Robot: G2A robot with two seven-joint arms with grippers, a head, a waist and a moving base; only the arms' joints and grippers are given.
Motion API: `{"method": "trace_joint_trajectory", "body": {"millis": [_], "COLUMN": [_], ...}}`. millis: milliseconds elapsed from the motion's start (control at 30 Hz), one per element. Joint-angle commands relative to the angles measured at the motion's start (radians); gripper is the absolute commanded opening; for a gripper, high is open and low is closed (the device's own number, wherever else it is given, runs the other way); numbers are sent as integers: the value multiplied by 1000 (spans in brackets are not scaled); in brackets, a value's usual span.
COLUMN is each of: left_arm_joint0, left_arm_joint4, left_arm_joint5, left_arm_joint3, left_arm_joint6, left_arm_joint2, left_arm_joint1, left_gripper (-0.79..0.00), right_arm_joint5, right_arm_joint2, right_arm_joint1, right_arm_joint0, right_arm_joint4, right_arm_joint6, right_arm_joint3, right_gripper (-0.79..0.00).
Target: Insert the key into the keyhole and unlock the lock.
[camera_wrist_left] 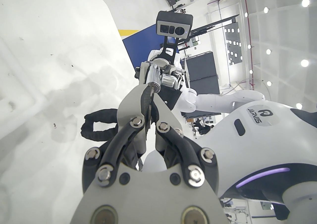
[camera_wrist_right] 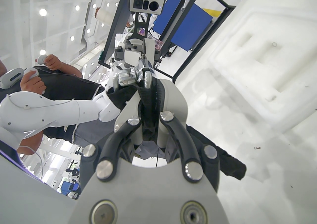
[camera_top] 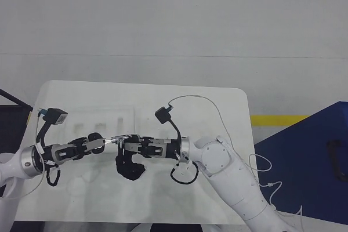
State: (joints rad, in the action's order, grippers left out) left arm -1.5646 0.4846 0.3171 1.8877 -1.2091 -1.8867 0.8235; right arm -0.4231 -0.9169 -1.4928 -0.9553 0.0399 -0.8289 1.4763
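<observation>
My left gripper is shut on a dark flat key, whose tip touches the keyhole face of the chrome lock. I cannot tell how deep the key sits. My right gripper is shut on the lock's black sleeved part, with the chrome lock head sticking out past its fingertips. From above, the left gripper and the right gripper face each other above the table's middle, with the lock between them. The lock's black cable hangs in a loop below.
A white foam tray with moulded recesses lies on the white table, just behind the grippers. A dark blue panel stands off the table's right side. A thin white cable arcs from the right arm.
</observation>
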Motion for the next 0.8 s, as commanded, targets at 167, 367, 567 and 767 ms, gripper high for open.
{"method": "trace_joint_trajectory", "body": {"millis": [167, 367, 567, 767], "left_arm_joint0": [-29, -48, -54, -55], "left_arm_joint4": [-22, -22, 28, 85], "left_arm_joint5": [22, 34, 50, 84], "left_arm_joint3": [17, 25, 6, -39], "left_arm_joint6": [-3, -24, -29, -17], "left_arm_joint2": [-14, -31, -61, -88], "left_arm_joint1": [0, -1, -1, 1], "left_gripper": [-785, -172, 0, 0], "right_arm_joint5": [28, 36, 36, 42], "right_arm_joint2": [9, 15, 6, -2], "right_arm_joint1": [9, 12, 17, 21], "right_arm_joint0": [-13, -13, -10, -4], "right_arm_joint4": [43, 38, 1, -40], "right_arm_joint6": [-9, -12, -18, -38], "right_arm_joint3": [28, 28, 29, 22], "right_gripper": [-785, -785, -785, -785]}}
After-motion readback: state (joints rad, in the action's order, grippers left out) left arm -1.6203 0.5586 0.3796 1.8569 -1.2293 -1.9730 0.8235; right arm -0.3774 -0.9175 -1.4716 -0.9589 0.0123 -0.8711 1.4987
